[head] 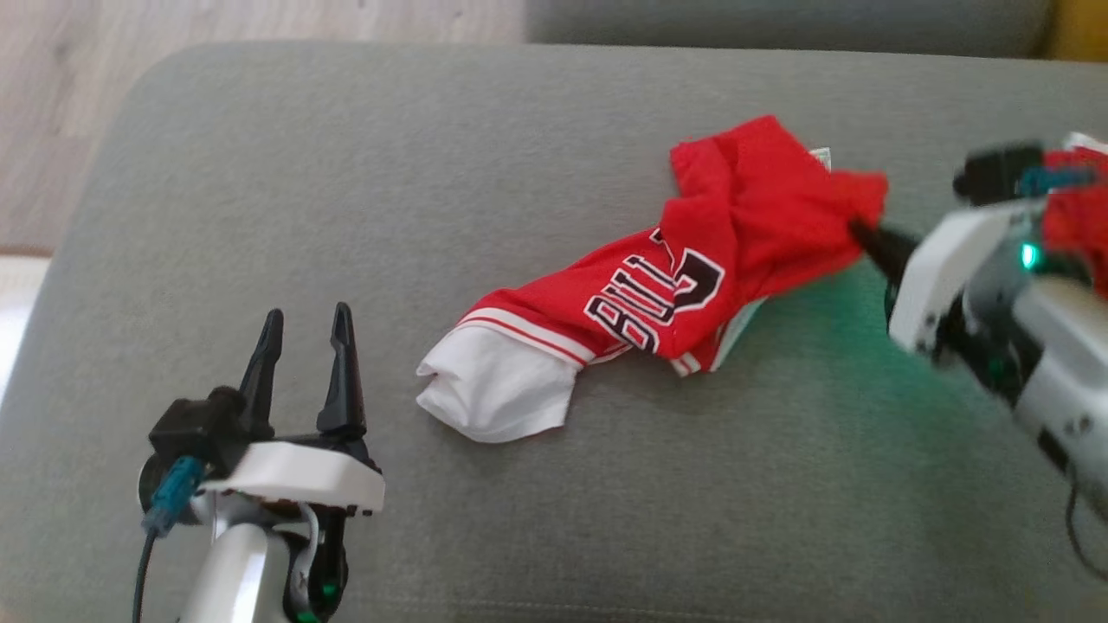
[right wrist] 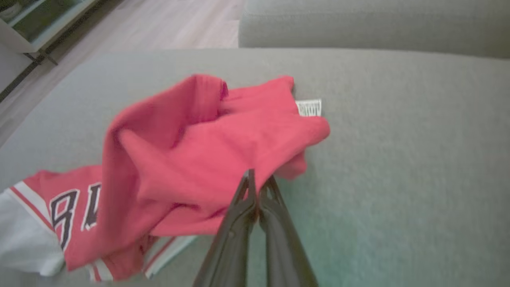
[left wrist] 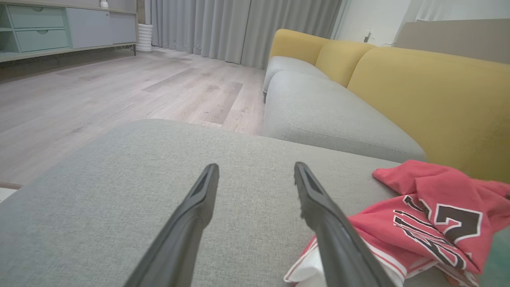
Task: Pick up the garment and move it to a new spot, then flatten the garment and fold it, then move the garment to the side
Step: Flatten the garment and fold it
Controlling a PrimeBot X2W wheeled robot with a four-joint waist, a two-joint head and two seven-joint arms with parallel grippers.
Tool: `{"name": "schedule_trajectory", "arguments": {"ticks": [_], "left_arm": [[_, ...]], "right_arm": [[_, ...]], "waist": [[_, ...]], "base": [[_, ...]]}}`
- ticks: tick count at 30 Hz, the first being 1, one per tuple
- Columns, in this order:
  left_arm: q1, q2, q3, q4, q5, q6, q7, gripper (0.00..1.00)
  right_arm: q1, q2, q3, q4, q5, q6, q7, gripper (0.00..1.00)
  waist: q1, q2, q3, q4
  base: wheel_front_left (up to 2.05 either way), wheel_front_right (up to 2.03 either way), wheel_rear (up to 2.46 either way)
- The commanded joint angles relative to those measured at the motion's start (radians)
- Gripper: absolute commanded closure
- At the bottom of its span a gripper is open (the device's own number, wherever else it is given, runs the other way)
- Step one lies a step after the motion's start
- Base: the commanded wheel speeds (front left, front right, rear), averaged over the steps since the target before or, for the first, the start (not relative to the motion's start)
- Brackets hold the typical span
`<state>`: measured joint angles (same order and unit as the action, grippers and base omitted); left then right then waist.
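A crumpled red jersey with black-and-white lettering and a white sleeve lies on the grey cushion, right of centre. My right gripper is shut on the jersey's red right edge, which is lifted a little; in the right wrist view the closed fingertips pinch the red cloth. My left gripper stands open over bare cushion at the lower left, apart from the garment's white sleeve. In the left wrist view the jersey lies to the right of the spread fingers.
The grey cushion is an ottoman-like seat with wooden floor beyond its left edge. A yellow-backed sofa with grey seats stands behind it. A cabinet and curtains stand across the room.
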<state>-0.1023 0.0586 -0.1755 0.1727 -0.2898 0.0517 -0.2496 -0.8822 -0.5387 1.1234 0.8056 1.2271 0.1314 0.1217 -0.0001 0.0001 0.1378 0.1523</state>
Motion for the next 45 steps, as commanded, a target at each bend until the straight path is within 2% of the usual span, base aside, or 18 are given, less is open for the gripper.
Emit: {"name": "schedule_trajectory", "arguments": {"ticks": [1,2,3,6,14,18,25,33,35,36,38,39,40,41,43,44,45], "left_arm": [[-0.008,0.014,0.043,-0.026,0.014,-0.004,-0.012,0.0],[-0.006,0.014,0.045,-0.026,0.015,-0.004,-0.012,0.0],[-0.005,0.015,0.046,-0.026,0.015,-0.004,-0.012,0.0],[-0.01,0.016,0.047,-0.023,0.017,-0.009,-0.012,0.0],[-0.01,0.015,0.049,-0.019,0.021,-0.014,-0.012,0.0],[-0.01,0.013,0.044,-0.019,0.022,-0.016,-0.012,0.0],[-0.031,0.005,0.025,-0.023,0.016,-0.017,-0.012,0.0],[-0.064,-0.004,0.002,-0.016,0.005,-0.014,-0.012,0.0],[-0.068,-0.005,-0.004,-0.015,0.002,-0.014,-0.012,0.0],[-0.068,-0.005,-0.004,-0.015,0.002,-0.014,-0.012,0.0],[-0.069,-0.007,-0.01,-0.013,-0.004,-0.01,-0.012,0.0],[-0.069,-0.007,-0.01,-0.013,-0.004,-0.01,-0.012,0.0],[-0.067,-0.007,-0.012,-0.013,-0.008,-0.008,-0.012,0.0],[-0.067,-0.007,-0.012,-0.013,-0.008,-0.008,-0.012,0.0],[-0.065,-0.008,-0.011,-0.013,-0.01,-0.006,-0.012,0.0],[-0.064,-0.008,-0.01,-0.013,-0.011,-0.005,-0.012,0.0],[-0.063,-0.008,-0.008,-0.013,-0.011,-0.003,-0.012,0.0]], "right_arm": [[0.03,-0.015,-0.008,-0.019,0.015,-0.001,-0.012,0.78],[0.047,-0.013,-0.007,-0.018,0.016,-0.001,-0.012,0.48],[0.058,-0.012,-0.008,-0.015,0.013,-0.001,-0.017,0.0],[0.08,-0.001,-0.027,-0.001,0.015,-0.001,-0.045,0.0],[0.074,-0.009,-0.123,0.017,-0.006,-0.001,-0.206,0.0],[0.047,0.017,-0.142,0.016,-0.031,-0.001,-0.215,0.0],[-0.071,0.089,-0.154,0.051,-0.037,-0.001,-0.089,0.0],[-0.187,0.154,-0.18,0.244,0.018,-0.001,0.13,0.0],[-0.2,0.169,-0.183,0.297,0.037,-0.001,0.207,0.0],[-0.2,0.169,-0.183,0.297,0.037,-0.001,0.207,0.0],[-0.209,0.187,-0.18,0.356,0.057,-0.001,0.315,0.0],[-0.209,0.187,-0.18,0.356,0.057,-0.001,0.315,0.0],[-0.216,0.196,-0.179,0.382,0.061,-0.001,0.344,0.18],[-0.216,0.196,-0.179,0.382,0.061,-0.001,0.344,0.18],[-0.224,0.202,-0.175,0.393,0.054,-0.001,0.335,0.94],[-0.228,0.204,-0.176,0.392,0.051,-0.001,0.313,1.0],[-0.23,0.206,-0.175,0.393,0.044,-0.001,0.284,1.0]], "waist": [[0.0001,-0.0001,-0.015,-0.027],[0.0001,-0.0001,-0.016,-0.034],[0.0001,-0.0001,-0.015,-0.041],[0.0001,-0.0001,-0.013,-0.056],[0.0001,-0.0001,-0.036,-0.054],[0.0001,-0.0001,-0.035,-0.033],[0.0001,-0.0001,0.028,0.046],[0.0001,-0.0001,0.092,0.153],[0.0001,-0.0001,0.099,0.174],[0.0001,-0.0001,0.099,0.174],[0.0001,-0.0001,0.1,0.197],[0.0001,-0.0001,0.1,0.197],[0.0001,-0.0001,0.1,0.205],[0.0001,-0.0001,0.1,0.205],[0.0001,-0.0001,0.099,0.209],[0.0001,-0.0001,0.098,0.209],[0.0001,-0.0001,0.095,0.207]], "base": [[0.0,0.0,0.0],[0.0,0.0,0.0],[0.0,0.0,0.0],[0.0,0.0,0.0],[0.0,0.0,0.0],[0.0,0.0,0.0],[0.0,0.0,0.0],[0.0,0.0,0.0],[0.0,0.0,0.0],[0.0,0.0,0.0],[0.0,0.0,0.0],[0.0,0.0,0.0],[0.0,0.0,0.0],[0.0,0.0,0.0],[0.0,0.0,0.0],[0.0,0.0,0.0],[0.0,0.0,0.0]]}}
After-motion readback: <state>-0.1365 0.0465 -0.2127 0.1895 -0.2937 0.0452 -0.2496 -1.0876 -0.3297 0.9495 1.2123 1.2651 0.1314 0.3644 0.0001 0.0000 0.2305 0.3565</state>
